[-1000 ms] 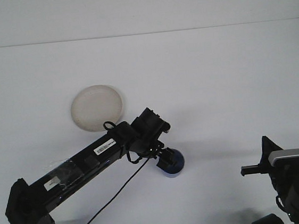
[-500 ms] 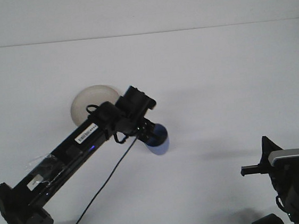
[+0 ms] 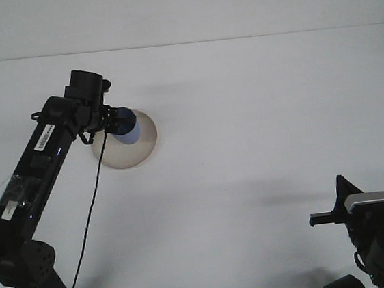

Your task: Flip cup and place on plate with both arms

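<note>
A blue cup (image 3: 127,126) hangs in the air over the round cream plate (image 3: 138,150) at the table's left. My left gripper (image 3: 115,120) is shut on the cup, holding it tilted with its dark blue inside facing up toward the camera. The black left arm (image 3: 42,156) rises from the bottom left and hides the plate's left edge. My right arm (image 3: 371,218) rests at the bottom right corner, far from the cup; its fingers show.
The white table (image 3: 257,109) stretches wide between the two arms. A black cable (image 3: 89,210) dangles from the left arm down toward the front edge. The back wall starts at the table's far edge.
The left arm has lifted the blue cup off the table centre and swung it up and to the left, over the plate. The right arm has stayed still.
</note>
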Available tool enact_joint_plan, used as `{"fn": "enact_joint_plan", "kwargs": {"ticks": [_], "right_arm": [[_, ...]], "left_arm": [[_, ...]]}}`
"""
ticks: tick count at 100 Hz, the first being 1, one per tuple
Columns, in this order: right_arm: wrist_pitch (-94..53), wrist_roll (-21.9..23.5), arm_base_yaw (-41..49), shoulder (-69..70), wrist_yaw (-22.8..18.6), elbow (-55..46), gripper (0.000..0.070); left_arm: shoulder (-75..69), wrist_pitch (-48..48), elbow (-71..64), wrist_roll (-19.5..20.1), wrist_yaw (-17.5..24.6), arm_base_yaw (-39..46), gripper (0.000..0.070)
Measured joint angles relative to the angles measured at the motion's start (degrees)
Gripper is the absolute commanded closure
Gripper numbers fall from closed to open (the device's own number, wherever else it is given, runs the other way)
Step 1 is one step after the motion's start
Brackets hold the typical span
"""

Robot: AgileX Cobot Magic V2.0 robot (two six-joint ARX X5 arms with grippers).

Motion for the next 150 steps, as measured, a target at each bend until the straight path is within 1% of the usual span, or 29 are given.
{"fn": "enact_joint_plan", "kwargs": {"ticks": [24,38,67,82,85,89,94,95,96,99,114,120,121,128,135,144,150], "right_arm": [[0.00,0.00,0.00,0.00,0.00,0.00,0.0700],[0.00,0.00,0.00,0.00,0.00,0.00,0.0700],[0.00,0.00,0.00,0.00,0.00,0.00,0.0700],[0.00,0.00,0.00,0.00,0.00,0.00,0.0700],[0.00,0.00,0.00,0.00,0.00,0.00,0.0700],[0.00,0.00,0.00,0.00,0.00,0.00,0.0700],[0.00,0.00,0.00,0.00,0.00,0.00,0.0700],[0.00,0.00,0.00,0.00,0.00,0.00,0.0700],[0.00,0.00,0.00,0.00,0.00,0.00,0.0700],[0.00,0.00,0.00,0.00,0.00,0.00,0.0700],[0.00,0.02,0.00,0.00,0.02,0.00,0.0700],[0.00,0.02,0.00,0.00,0.00,0.00,0.0700],[0.00,0.02,0.00,0.00,0.02,0.00,0.0700],[0.00,0.02,0.00,0.00,0.00,0.00,0.0700],[0.00,0.04,0.00,0.00,0.02,0.00,0.0700],[0.00,0.04,0.00,0.00,0.00,0.00,0.0700],[0.00,0.04,0.00,0.00,0.00,0.00,0.0700]], "left_arm": [[4.74,0.24,0.00,0.02,0.07,1.86,0.0689],[5.51,2.45,0.00,0.00,0.07,3.69,0.0689],[6.23,2.93,0.00,0.02,0.07,5.35,0.0688],[7.45,2.97,0.00,0.02,0.07,5.53,0.0681],[7.76,2.97,0.00,0.02,0.07,5.57,0.0669],[8.13,2.97,0.00,0.02,0.07,5.64,0.0620],[8.44,2.97,0.00,0.00,0.07,5.64,0.0526],[8.48,2.97,0.00,0.00,0.07,5.64,0.0496],[8.50,2.97,0.00,0.00,0.07,5.64,0.0487],[8.55,2.97,0.00,0.00,0.07,5.64,0.0429],[8.55,3.37,0.00,-0.02,0.07,5.64,0.0237],[8.55,3.45,0.00,-0.02,0.09,5.64,0.0137],[8.55,3.45,0.00,-0.02,0.09,5.64,0.0111],[8.50,3.43,0.00,-0.02,0.09,5.77,0.0000],[7.98,3.39,0.00,-0.20,0.55,5.90,0.0000],[5.40,2.84,0.00,-0.68,4.55,6.32,0.0000],[2.32,2.67,0.00,-1.01,5.68,6.43,0.0000]]}}
